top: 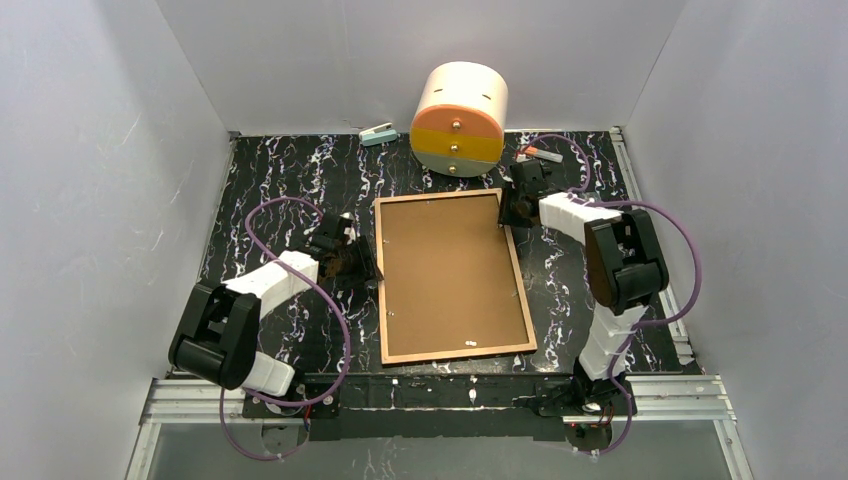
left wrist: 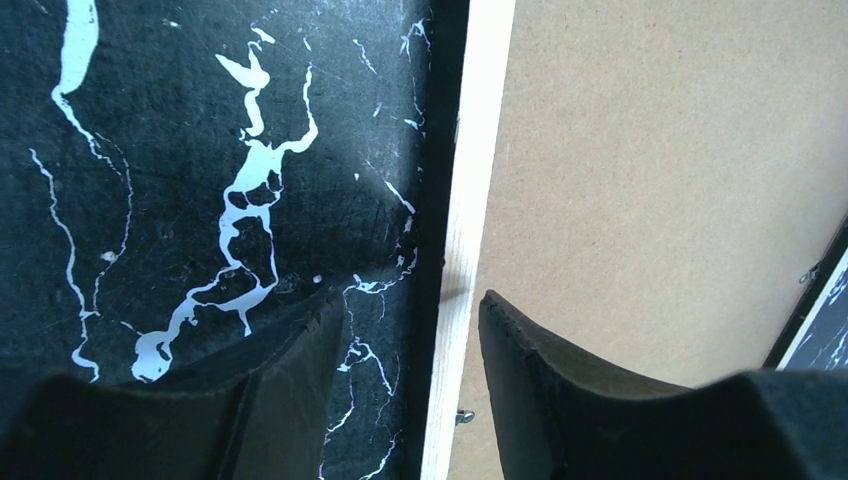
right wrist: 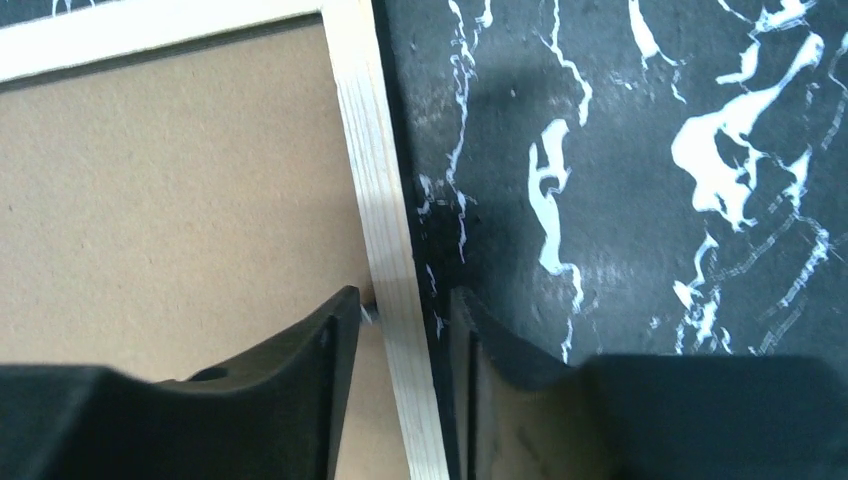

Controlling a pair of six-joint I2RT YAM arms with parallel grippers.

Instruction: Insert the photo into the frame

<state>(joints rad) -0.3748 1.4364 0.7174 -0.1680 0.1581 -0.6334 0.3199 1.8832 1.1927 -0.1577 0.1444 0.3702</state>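
Observation:
The frame (top: 460,352) lies face down mid-table, its tan wooden rim up, with a brown backing board (top: 450,270) inside it. The photo is hidden. My left gripper (top: 368,262) is open and straddles the frame's left rim (left wrist: 480,120); one finger is over the table and the other over the backing board (left wrist: 650,180), the gripper (left wrist: 412,300) not clamped. My right gripper (top: 508,218) is at the frame's right rim near the far corner. In the right wrist view this gripper (right wrist: 402,295) is partly open and straddles the rim (right wrist: 365,130).
A round white drawer unit (top: 460,118) with orange and yellow fronts stands at the back. A small teal object (top: 378,133) lies to its left and a small item (top: 545,155) to its right. White walls enclose the black marbled table (top: 280,180).

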